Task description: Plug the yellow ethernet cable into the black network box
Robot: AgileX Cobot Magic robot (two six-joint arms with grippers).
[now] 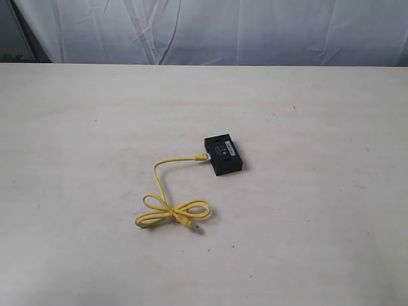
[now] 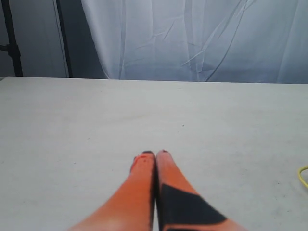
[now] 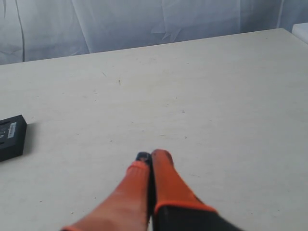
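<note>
The black network box (image 1: 224, 154) lies flat near the middle of the table, its white-printed label up. The yellow ethernet cable (image 1: 158, 184) runs from a plug (image 1: 202, 155) at the box's left side down to a loose knot of loops (image 1: 173, 213) with a second plug (image 1: 189, 224) lying free. Neither arm shows in the exterior view. My left gripper (image 2: 155, 153) is shut and empty over bare table, a sliver of the cable (image 2: 303, 176) at the frame edge. My right gripper (image 3: 151, 156) is shut and empty, with the box (image 3: 11, 136) off to one side.
The pale table (image 1: 319, 223) has its far edge against a white draped curtain (image 1: 210, 32). A dark stand (image 2: 12, 38) rises beyond the table in the left wrist view. A white object (image 3: 302, 31) sits at the far corner in the right wrist view.
</note>
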